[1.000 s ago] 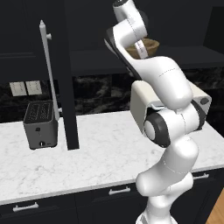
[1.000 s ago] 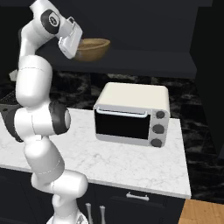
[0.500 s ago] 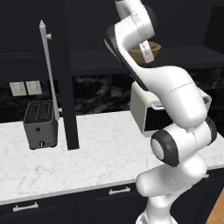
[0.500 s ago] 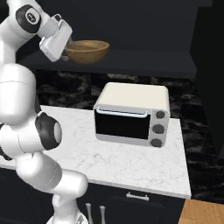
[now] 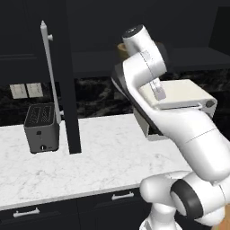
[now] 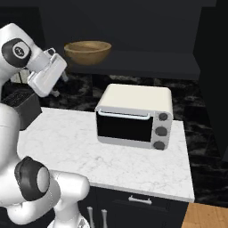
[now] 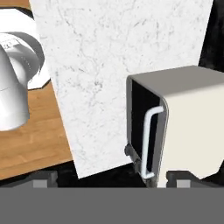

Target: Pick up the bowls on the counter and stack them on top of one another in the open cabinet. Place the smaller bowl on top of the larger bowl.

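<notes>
Larger bowl (image 6: 87, 51) sitting on cabinet shelf (image 6: 133, 62) w/ my fingers (image 6: 62, 75) away from it; can't tell if they're spread.

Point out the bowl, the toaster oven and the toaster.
bowl (image 6: 87, 52), right base view, on its outer wooden wall, where it sits on the cabinet shelf.
toaster oven (image 6: 123, 126), right base view, on its dark glass door.
toaster (image 5: 41, 128), left base view, on its dark front face.

Toaster oven (image 7: 192, 127) on counter (image 7: 113, 65)
</notes>
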Controlling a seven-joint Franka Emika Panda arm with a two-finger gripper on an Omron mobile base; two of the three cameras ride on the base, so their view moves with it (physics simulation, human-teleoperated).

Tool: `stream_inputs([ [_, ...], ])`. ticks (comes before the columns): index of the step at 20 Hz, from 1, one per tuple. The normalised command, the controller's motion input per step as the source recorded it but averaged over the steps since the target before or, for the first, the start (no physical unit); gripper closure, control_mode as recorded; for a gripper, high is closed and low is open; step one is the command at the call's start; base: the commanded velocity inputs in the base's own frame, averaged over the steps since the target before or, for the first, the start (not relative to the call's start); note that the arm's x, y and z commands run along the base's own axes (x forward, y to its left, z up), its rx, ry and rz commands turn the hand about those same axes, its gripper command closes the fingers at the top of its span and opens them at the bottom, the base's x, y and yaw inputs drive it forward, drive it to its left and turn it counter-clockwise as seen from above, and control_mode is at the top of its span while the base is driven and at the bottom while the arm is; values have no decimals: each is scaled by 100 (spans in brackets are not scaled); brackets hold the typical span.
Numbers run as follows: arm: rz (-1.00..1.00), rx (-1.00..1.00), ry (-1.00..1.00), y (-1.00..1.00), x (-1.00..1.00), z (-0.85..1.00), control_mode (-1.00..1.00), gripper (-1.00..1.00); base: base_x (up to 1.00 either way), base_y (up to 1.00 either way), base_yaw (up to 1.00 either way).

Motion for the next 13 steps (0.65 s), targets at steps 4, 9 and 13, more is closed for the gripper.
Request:
stream_inputs([
  [4, 0, 0, 12, -7, -100, -100, -100, -100, 0, 0, 0],
  [9, 0, 0, 5, -11, -60, -84, -100, -100, 0, 0, 0],
  [13, 0, 2, 0, -5, -2, -3, -100, -100, 0, 0, 0],
])
